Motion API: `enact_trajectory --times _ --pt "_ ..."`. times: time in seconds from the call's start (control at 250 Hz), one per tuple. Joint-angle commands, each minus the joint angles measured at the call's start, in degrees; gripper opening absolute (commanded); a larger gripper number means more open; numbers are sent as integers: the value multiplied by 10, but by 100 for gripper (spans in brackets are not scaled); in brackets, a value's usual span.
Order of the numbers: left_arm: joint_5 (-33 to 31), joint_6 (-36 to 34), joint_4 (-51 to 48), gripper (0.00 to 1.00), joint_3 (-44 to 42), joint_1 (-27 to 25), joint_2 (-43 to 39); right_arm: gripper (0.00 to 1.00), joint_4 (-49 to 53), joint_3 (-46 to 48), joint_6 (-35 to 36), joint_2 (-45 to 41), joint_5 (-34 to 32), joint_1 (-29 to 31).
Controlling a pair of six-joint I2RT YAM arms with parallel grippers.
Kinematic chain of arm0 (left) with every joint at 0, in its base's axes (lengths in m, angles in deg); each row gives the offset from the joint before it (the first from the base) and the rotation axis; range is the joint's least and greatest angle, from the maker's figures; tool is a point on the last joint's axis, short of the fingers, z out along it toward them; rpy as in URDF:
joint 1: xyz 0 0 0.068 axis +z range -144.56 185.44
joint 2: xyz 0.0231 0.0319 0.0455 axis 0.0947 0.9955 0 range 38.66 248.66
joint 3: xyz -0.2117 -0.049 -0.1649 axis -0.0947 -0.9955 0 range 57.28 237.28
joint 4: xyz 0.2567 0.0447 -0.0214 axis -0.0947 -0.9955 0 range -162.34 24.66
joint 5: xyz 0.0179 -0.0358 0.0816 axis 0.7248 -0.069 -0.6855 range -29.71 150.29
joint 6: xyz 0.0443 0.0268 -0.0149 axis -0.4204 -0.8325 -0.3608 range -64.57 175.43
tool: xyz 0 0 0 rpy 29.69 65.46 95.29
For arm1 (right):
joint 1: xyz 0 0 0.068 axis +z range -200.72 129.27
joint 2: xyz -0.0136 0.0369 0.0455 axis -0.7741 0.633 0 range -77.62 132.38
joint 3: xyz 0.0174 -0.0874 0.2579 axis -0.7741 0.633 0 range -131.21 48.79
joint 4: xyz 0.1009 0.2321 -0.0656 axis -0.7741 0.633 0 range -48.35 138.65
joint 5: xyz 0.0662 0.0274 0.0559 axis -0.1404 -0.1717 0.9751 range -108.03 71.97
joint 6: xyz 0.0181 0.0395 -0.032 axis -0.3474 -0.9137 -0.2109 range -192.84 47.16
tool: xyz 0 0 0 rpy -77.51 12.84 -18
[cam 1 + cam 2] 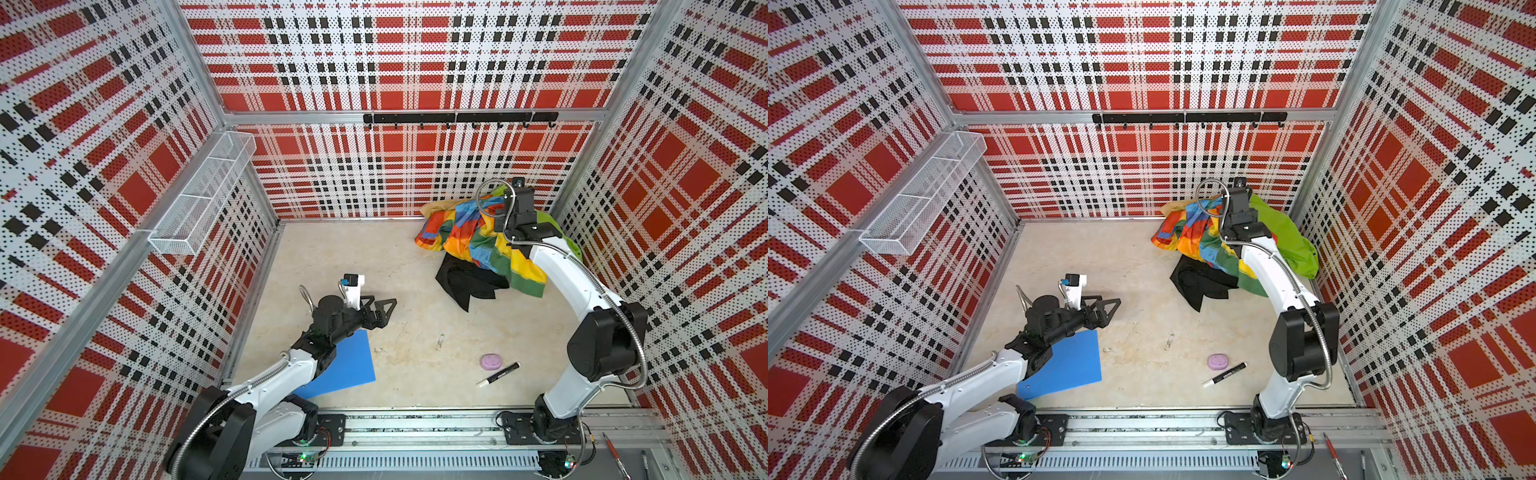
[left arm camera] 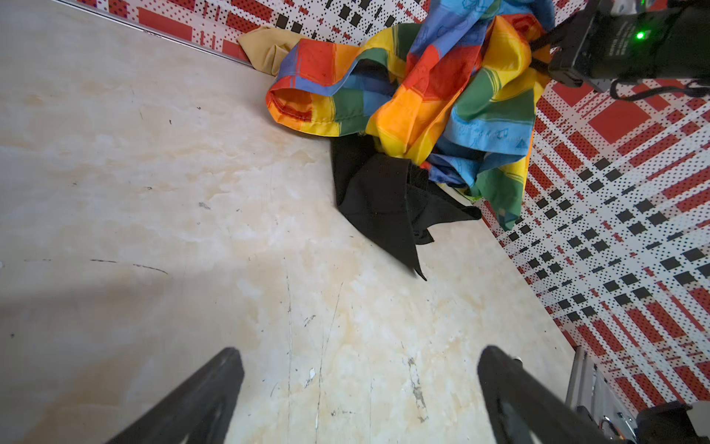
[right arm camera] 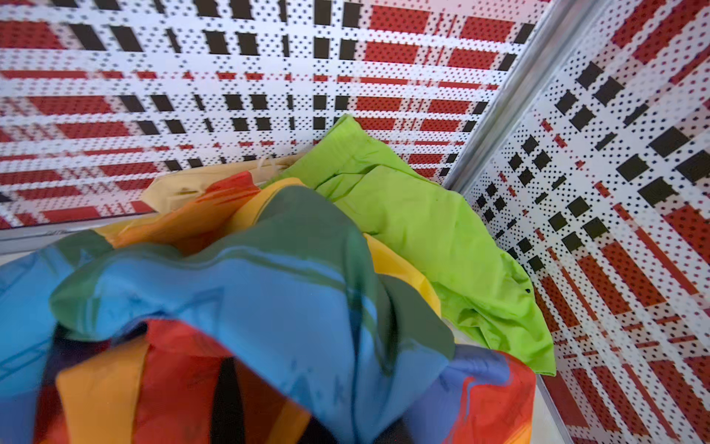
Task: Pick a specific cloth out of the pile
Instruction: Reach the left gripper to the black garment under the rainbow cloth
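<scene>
Where the pile (image 1: 561,232) fills the far right corner, we see the black cloth (image 1: 469,280) spilling from under the rainbow-striped cloth (image 1: 478,237), which the right gripper (image 2: 537,54) pinches from above. The left gripper (image 2: 359,353) hovers spread wide, empty.

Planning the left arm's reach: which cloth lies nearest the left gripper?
The black cloth, poking out from under the rainbow-striped cloth toward the left gripper; the lime green cloth and tan cloth lie farther back.

Left tool (image 2: 359,351) jaws wide apart over tabletop (image 2: 153,192); black cloth (image 2: 376,196) partly under pile (image 2: 434,96) of bright cloths at wall (image 2: 614,192)
</scene>
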Motion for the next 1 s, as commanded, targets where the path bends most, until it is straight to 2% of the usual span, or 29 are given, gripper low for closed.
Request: enact_trajectory --times 0.0,0.112,0.232,0.568,0.708,0.856,0.997 --pt "-9 -2 15 99 17 -6 3 2 -9 21 -15 35 43 -9" --pt "-12 -2 16 99 16 -6 8 2 -44 75 -22 33 119 -1" --pt "-10 -1 16 99 18 -7 15 7 -69 108 -5 27 134 30" --pt "-20 0 18 99 17 -11 22 57 -57 119 14 -12 133 79" --pt "-20 6 26 99 14 -10 29 75 -50 140 14 -44 134 81" --pt "-13 12 35 99 24 -12 53 99 -40 163 2 -86 130 82" --pt "-13 20 43 98 43 -27 87 100 -55 222 -17 -154 132 88"
